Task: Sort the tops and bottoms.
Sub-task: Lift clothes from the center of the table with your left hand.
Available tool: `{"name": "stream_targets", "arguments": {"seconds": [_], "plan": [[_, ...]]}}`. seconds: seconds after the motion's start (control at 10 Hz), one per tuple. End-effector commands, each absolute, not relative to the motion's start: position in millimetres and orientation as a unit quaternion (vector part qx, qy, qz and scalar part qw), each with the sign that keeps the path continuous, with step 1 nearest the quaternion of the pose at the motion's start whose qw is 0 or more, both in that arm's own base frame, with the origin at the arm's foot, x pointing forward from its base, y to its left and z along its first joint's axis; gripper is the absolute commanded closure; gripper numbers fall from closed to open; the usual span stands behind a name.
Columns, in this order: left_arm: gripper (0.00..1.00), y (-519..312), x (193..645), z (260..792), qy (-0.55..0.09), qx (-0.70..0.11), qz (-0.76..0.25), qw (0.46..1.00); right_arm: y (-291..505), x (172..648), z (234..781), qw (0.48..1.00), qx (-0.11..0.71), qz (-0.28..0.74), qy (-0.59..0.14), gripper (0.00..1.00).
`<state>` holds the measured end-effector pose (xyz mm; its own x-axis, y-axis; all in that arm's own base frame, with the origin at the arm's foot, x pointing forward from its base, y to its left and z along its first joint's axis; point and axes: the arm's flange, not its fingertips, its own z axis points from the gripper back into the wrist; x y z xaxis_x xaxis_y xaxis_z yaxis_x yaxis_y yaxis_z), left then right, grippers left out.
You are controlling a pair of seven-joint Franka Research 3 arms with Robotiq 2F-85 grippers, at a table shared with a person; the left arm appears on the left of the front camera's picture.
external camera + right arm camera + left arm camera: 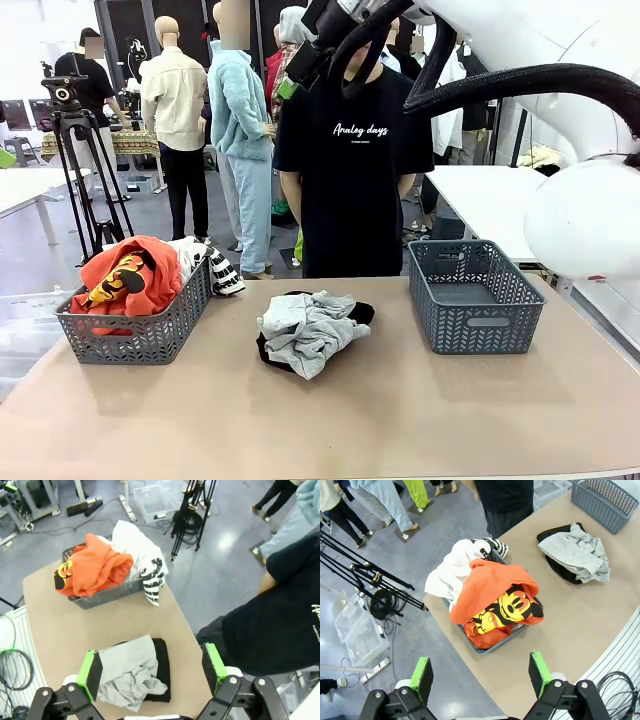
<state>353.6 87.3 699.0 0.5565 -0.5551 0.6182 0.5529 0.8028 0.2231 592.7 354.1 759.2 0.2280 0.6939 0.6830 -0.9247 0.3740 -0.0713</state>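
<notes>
Black cloth of a person's [291, 200] tee [350, 180] carries the only writing that can be read, "Analog days", in white script on the chest. This person stands at the far edge of the worktop [400, 420], in the middle.

At the left edge stands the left basket [130, 340], of grey plastic. The orange shirt [125, 275], with a yellow and black cartoon print, is heaped in it. The white shirt [188, 252], with black stripes, lies beside it and hangs over the far rim.

In the middle of the worktop the grey shirt [310, 330] lies crumpled on the black garment [268, 352], which shows only at the borders. The right basket [470, 300] stands near the far right corner, and its floor shows.

A tripod [80, 170] stands on the floor just beyond the far left corner. Bare worktop runs along the whole near edge and between the pile and each basket.

Left claw [482, 672] hangs high on the near side of the left basket, fingers wide apart, with nothing between them. Right claw [152, 670] hangs high above the pile, also wide apart, holding nothing.
</notes>
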Motion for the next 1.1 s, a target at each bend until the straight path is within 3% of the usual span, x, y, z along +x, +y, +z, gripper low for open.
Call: {"name": "stream_targets", "arguments": {"seconds": [0.0,0.3,0.7,1.0], "plan": [[0.0,86.8,353.6,699.0,-0.347,0.009,-0.311,0.884,349.4,584.6,743.7,0.782,0.169,0.52,-0.298,0.0],[0.0,86.8,353.6,699.0,-0.347,0.009,-0.311,0.884,287.1,528.8,703.0,0.831,0.155,0.469,-0.255,0.0],[0.0,86.8,353.6,699.0,-0.347,0.009,-0.311,0.884,138.3,424.0,683.6,0.862,0.228,0.348,-0.29,0.0],[0.0,86.8,353.6,699.0,-0.347,0.009,-0.311,0.884,83.8,349.0,678.2,0.87,0.217,0.302,-0.323,0.0]]}}
